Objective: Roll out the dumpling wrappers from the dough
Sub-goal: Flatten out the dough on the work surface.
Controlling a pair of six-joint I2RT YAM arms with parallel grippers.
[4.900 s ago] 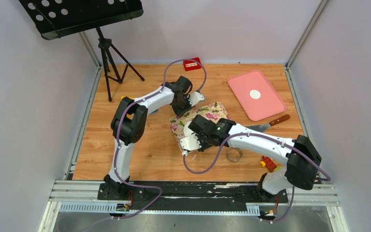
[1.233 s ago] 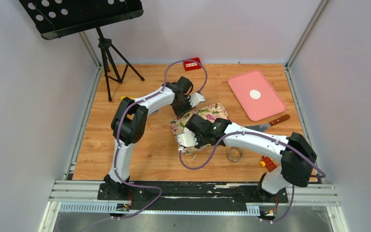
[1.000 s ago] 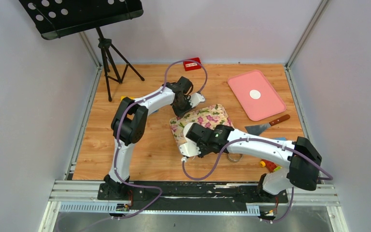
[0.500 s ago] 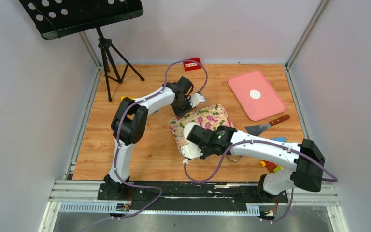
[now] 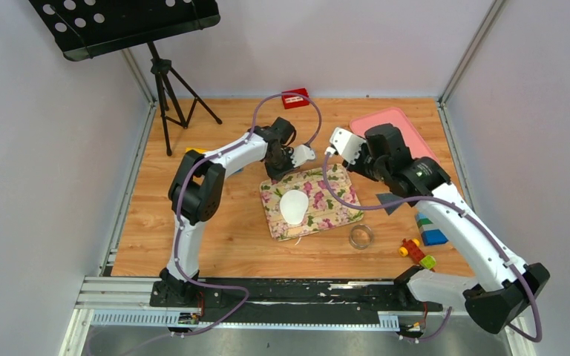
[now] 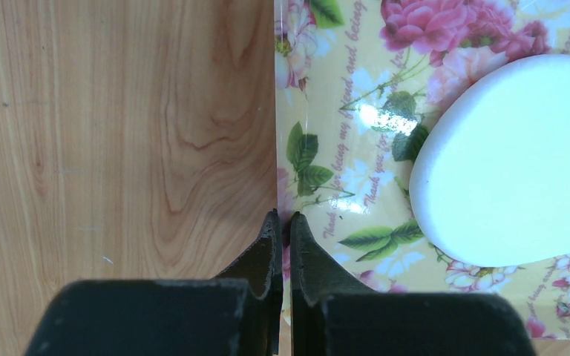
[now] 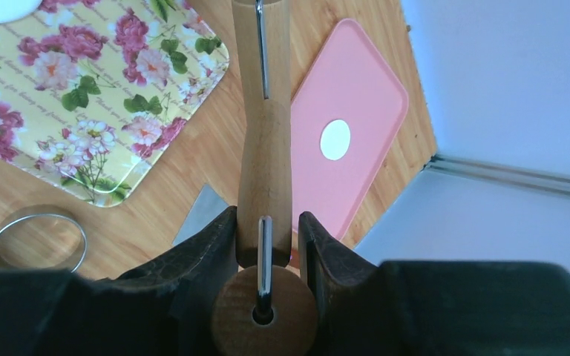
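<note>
Flattened white dough (image 5: 295, 207) on floral mat (image 5: 332, 210), ring cutter (image 5: 361, 236) nearby

Dough (image 6: 512, 163) matte & smooth, floral mat (image 6: 341, 185) glossy plastic, table (image 6: 119, 148) wood-grain, rolling pin (image 7: 265, 163) bare wood, ring (image 7: 35, 211) shiny metal.

Both arms are the same build. Left arm (image 5: 226, 154) and right arm (image 5: 467, 230): white link shells, chunky black joint housings. A purple cable (image 5: 291, 94) is tied along each arm and loops free near the wrist. White camera block (image 5: 344, 143) at each wrist. Black bases (image 5: 169, 285). Left gripper (image 6: 283, 219) and right gripper (image 7: 265, 215): matte black tapered fingers.
</note>
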